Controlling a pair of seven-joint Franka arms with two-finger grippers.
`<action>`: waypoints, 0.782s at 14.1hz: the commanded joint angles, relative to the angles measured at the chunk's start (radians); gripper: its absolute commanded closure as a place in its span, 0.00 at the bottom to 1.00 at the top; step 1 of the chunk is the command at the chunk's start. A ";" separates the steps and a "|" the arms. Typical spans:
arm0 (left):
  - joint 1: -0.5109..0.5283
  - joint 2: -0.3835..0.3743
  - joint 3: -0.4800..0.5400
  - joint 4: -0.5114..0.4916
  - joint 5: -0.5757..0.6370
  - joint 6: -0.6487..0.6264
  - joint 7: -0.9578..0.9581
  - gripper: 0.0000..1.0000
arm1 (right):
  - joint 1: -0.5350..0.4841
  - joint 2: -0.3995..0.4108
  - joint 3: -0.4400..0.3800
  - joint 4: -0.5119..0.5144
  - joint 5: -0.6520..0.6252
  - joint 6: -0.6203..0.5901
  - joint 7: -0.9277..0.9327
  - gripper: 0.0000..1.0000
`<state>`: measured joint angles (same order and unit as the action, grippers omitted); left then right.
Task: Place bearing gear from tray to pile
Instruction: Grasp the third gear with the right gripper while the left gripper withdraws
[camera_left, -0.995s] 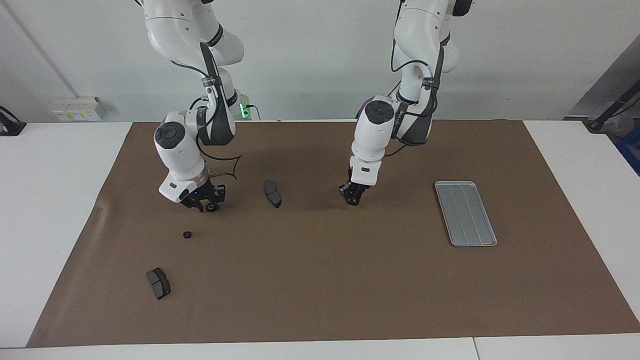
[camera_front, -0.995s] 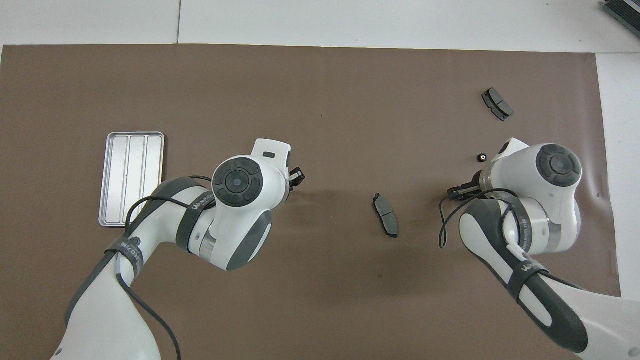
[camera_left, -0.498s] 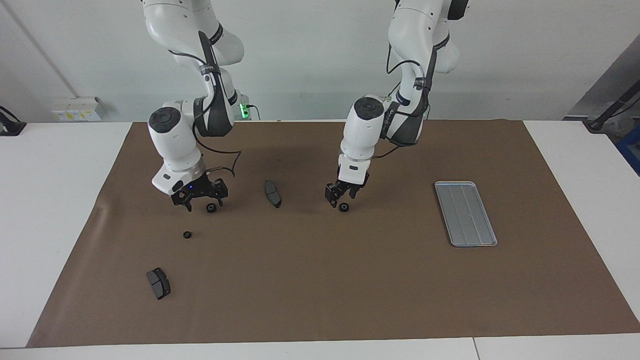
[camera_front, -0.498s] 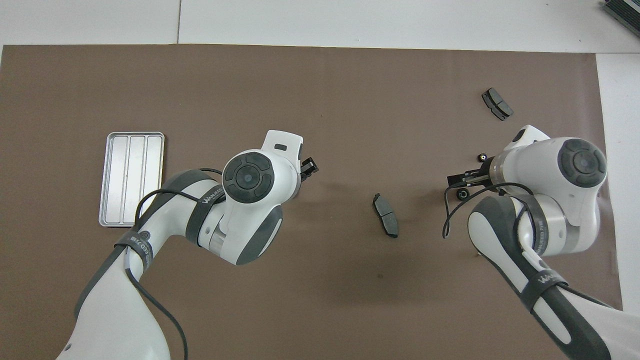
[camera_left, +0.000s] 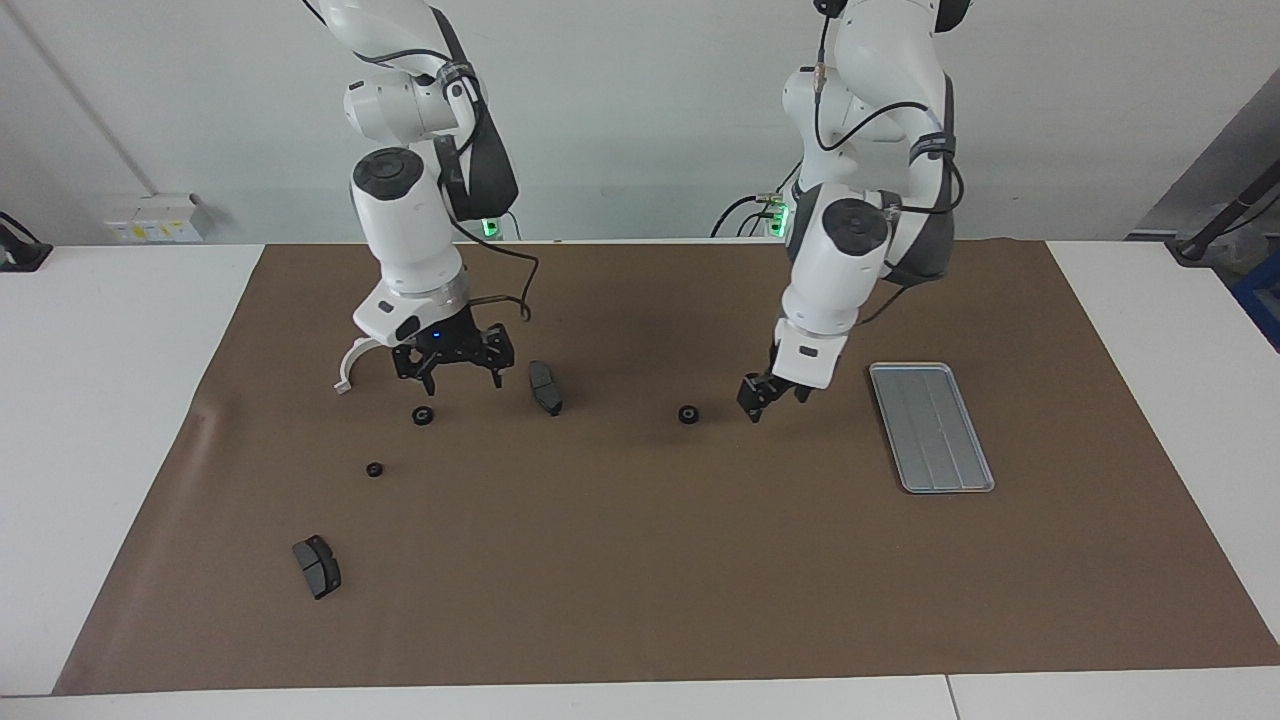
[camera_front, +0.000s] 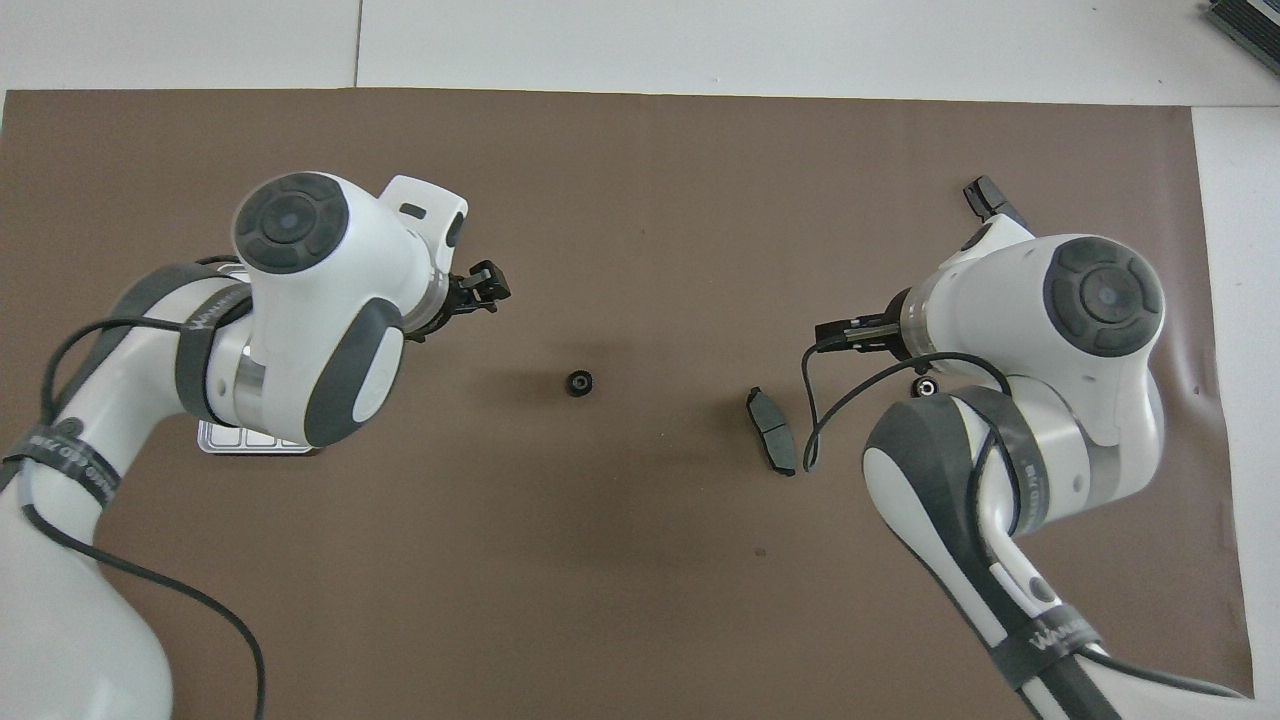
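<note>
Step in hand, as judged: get clear of parts already set down. No gear shows on the tray (camera_left: 931, 428), which lies at the left arm's end of the mat (camera_left: 640, 580); its grooves look bare in the facing view.

- Gear (camera_left: 688, 414): flat on the mat, alone, between the tray and the brake pad (camera_left: 545, 387). It sits well apart from the rest of the pile.
- Left gripper (camera_left: 770, 393): well above the mat, between that gear and the tray. It is near the gear but not touching it. The fingers look apart, with nothing between them.
- Right gripper (camera_left: 450, 362): over the mat at the right arm's end, high up and to the side of a second gear (camera_left: 422, 415). The fingers are spread wide, and it holds and touches nothing.
- A white bracket (camera_left: 347, 368) lies just beside the right gripper. A third gear (camera_left: 374, 469) and a second pad (camera_left: 317, 566) lie farther from the robots.

To do it well:
- Rise straight up first and travel sideways only afterwards.
- Keep the fingers parted until well above the parts. A small round gear would likely roll or skid at the slightest brush.
- On the right arm, watch the loose cable hanging by the wrist and the bracket beside it.
- The lone gear could sit closer to the others. That is worth checking before calling the placement good.
</note>
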<state>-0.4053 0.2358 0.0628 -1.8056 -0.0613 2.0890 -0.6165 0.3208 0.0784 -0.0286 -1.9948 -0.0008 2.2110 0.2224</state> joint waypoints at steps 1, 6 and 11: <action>0.107 -0.041 -0.009 0.008 0.014 -0.084 0.197 0.11 | 0.087 0.055 0.004 0.066 0.018 -0.017 0.122 0.00; 0.319 -0.058 -0.008 0.008 0.014 -0.119 0.584 0.08 | 0.236 0.176 0.004 0.188 0.015 -0.002 0.314 0.00; 0.430 -0.098 -0.008 0.100 0.015 -0.248 0.739 0.00 | 0.320 0.251 0.004 0.198 -0.002 0.077 0.396 0.00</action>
<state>0.0176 0.1680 0.0676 -1.7553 -0.0604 1.9281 0.1137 0.6177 0.2856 -0.0219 -1.8250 -0.0008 2.2621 0.5848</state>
